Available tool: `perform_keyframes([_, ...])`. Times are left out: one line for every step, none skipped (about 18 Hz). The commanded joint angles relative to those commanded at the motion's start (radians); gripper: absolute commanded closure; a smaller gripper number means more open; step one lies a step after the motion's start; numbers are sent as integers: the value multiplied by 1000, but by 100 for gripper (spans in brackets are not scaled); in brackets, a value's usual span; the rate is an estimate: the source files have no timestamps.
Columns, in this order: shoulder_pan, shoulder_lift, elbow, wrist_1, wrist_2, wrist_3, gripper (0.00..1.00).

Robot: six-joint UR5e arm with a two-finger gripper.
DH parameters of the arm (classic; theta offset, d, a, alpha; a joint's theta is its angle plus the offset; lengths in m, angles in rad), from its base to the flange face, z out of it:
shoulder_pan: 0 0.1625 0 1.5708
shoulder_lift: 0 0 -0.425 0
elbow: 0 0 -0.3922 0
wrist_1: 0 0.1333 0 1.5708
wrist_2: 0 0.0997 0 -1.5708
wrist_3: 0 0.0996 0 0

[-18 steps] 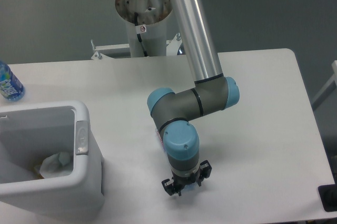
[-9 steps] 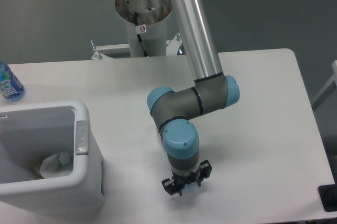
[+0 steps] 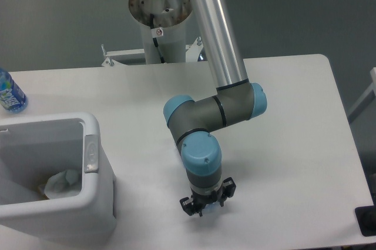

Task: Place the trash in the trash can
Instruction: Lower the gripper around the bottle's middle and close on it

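My gripper point(image 3: 207, 205) points straight down near the table's front edge, right of the trash can. Its black fingers stand spread wider than the wrist, open, and I see something faint, clear and bluish between them. The trash can point(image 3: 94, 173), a large white bin with a grey tab on its rim, stands at the front left. A crumpled whitish wrapper point(image 3: 60, 183) lies inside it. A small whitish sliver with red point(image 3: 177, 152) shows behind the arm's wrist; I cannot tell what it is. No clear bottle with a red-and-blue label is plainly in view.
A blue-tinted bottle point(image 3: 10, 94) stands at the table's far left edge, behind the bin. The arm's base column point(image 3: 160, 26) rises behind the table's back edge. A dark object point(image 3: 367, 222) sits off the front right corner.
The gripper and wrist have not moved. Nothing else has moved.
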Motion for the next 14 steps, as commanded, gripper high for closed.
perform_keyframes([0,0,2,2,0,5,52])
perform_keyframes([0,0,2,2,-2,11,52])
perform_keyframes([0,2,2,2,0,12,52])
perform_keyframes([0,3,2,2,0,17,52])
perform_keyframes([0,9,3,2,-2,24,54])
perform_keyframes([0,14,3,-2,-2,34,60])
perform_keyframes([0,18,2,-3,-3,43,61])
perform_keyframes([0,18,2,-3,-3,44,61])
perform_keyframes([0,18,2,-3,-3,46,61])
perform_keyframes([0,20,0,-3,-3,46,61])
perform_keyframes([0,21,0,-3,-3,46,61])
perform_keyframes([0,23,2,-2,-2,46,61])
perform_keyframes([0,23,2,-2,-2,46,61])
perform_keyframes([0,25,6,0,-2,46,61])
